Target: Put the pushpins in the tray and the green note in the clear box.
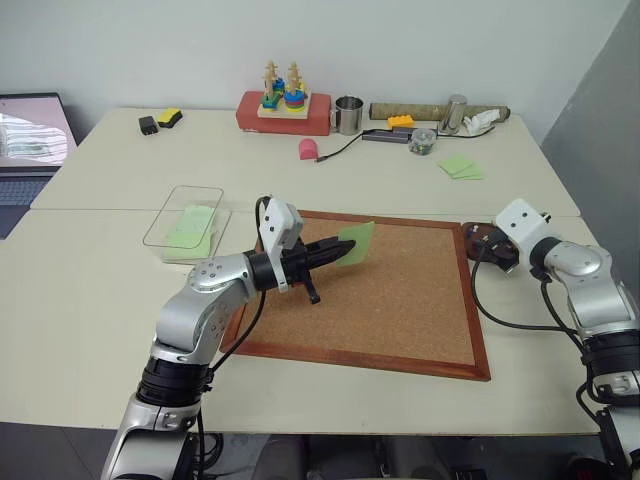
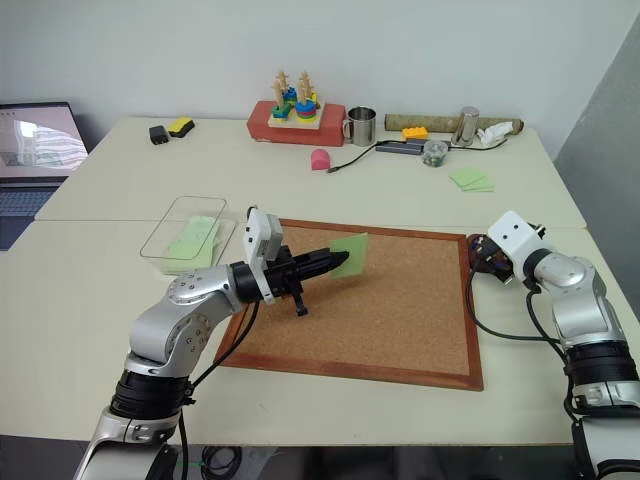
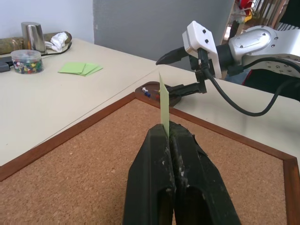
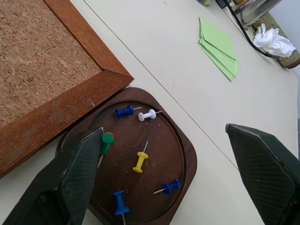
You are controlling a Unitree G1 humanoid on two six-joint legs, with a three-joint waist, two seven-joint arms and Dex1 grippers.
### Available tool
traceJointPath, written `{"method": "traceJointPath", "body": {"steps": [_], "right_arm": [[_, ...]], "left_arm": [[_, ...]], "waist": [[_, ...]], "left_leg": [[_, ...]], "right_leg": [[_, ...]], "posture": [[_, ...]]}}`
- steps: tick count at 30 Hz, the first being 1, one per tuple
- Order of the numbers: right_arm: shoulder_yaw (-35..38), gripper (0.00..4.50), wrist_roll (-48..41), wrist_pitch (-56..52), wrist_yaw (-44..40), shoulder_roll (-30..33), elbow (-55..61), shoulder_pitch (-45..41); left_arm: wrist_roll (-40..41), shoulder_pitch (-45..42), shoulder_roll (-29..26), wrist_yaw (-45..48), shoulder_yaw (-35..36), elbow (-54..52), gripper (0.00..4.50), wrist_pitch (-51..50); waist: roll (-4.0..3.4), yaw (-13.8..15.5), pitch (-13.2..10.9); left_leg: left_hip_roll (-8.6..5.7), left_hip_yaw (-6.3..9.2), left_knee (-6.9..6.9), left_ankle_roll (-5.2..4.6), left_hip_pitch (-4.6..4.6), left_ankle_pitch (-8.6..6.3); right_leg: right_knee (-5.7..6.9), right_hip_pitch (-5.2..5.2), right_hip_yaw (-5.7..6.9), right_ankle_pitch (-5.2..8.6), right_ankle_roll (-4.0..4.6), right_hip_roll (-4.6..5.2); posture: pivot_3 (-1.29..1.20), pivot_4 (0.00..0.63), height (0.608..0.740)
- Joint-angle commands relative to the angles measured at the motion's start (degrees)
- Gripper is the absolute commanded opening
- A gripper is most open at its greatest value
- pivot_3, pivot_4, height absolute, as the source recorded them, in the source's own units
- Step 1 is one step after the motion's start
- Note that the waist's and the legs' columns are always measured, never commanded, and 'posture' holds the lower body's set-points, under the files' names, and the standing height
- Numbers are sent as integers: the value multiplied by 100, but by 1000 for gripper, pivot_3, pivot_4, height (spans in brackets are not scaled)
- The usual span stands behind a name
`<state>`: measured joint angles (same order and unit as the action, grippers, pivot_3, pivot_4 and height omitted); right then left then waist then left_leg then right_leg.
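My left gripper (image 1: pixel 343 248) is shut on the near side of the green note (image 1: pixel 357 241) and holds it upright above the corkboard (image 1: pixel 400 310). The clear box (image 1: pixel 153 232) stands left of the board with a green sheet (image 1: pixel 193 228) lying in it. My right gripper (image 4: pixel 164 133) is open just over the dark brown tray (image 4: pixel 187 157), which sits off the board's right corner. Several pushpins lie in the tray: blue (image 4: pixel 124 111), white (image 4: pixel 147 115), yellow (image 4: pixel 139 161) and a green one (image 4: pixel 107 139) beside one finger (image 4: pixel 79 173).
A stack of green notes (image 1: pixel 461 167) and a small jar of pins (image 1: pixel 422 141) sit at the back right. A metal mug (image 1: pixel 348 115), a red box with a stacking toy (image 1: pixel 283 110) and a pink object (image 1: pixel 308 149) line the back. A laptop (image 1: pixel 30 140) is far left.
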<state>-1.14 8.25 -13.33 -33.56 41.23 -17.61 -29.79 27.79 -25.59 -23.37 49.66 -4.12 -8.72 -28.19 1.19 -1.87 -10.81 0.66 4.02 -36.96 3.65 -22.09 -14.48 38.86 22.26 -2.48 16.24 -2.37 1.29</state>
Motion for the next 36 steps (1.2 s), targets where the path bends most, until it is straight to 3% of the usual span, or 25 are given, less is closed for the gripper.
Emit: {"method": "traceJointPath", "body": {"steps": [1, 14, 21, 25, 29, 33, 36], "right_arm": [[217, 4392, -65, 2, 65, 127, 159, -73], [466, 4392, -156, 104, 282, 282, 388, -200], [627, 4392, -808, -523, -598, 504, 1364, -155], [547, 4392, -1512, -1154, -1503, 662, 2246, -24], [399, 4392, -2650, -2068, -2283, 599, 3312, -182], [122, 4392, -3287, -2714, -2248, 118, 3770, -760], [-43, 4392, -3412, -2902, -2180, -97, 3741, -1053]], "left_arm": [[-18, -112, 15, 55, 4, -51, 0, 159], [-69, -113, 45, -60, 54, -11, 0, 253], [-11, -193, -101, -277, 364, -178, 0, 191], [-40, -210, -548, -325, 759, -266, 0, 120], [-291, -299, -1414, -330, 1394, 281, 0, 266], [-700, -355, -2203, -513, 1786, 1048, 0, 413], [-1003, -499, -2473, -740, 1865, 1736, 0, 587]], "waist": [[0, 0, 0], [0, 0, 0], [0, -1, 0], [-1, -15, -1], [-3, -25, -2], [-5, -57, -4], [-4, -37, -4]], "left_leg": [[0, 0, 0, 0, 0, 0], [0, 0, 0, 0, 0, 0], [1, 2, 0, 0, 0, 0], [5, 4, 1, 0, 1, 0], [8, 10, 2, -1, 0, -1], [9, 14, 2, -1, 3, -1], [7, 14, 1, -1, 2, -1]], "right_leg": [[0, 0, 0, 0, 0, 0], [0, 0, 0, 0, 0, 0], [0, 0, 2, 0, 0, -1], [1, 2, 2, 0, 0, -4], [3, 3, 6, 0, 0, -8], [5, 2, 10, 1, -1, -9], [3, 2, 11, 1, -1, -7]], "posture": [[0, 150, 740], [0, 150, 740], [0, 150, 740], [0, 150, 740], [0, 150, 740], [0, 150, 740], [0, 150, 740]]}}
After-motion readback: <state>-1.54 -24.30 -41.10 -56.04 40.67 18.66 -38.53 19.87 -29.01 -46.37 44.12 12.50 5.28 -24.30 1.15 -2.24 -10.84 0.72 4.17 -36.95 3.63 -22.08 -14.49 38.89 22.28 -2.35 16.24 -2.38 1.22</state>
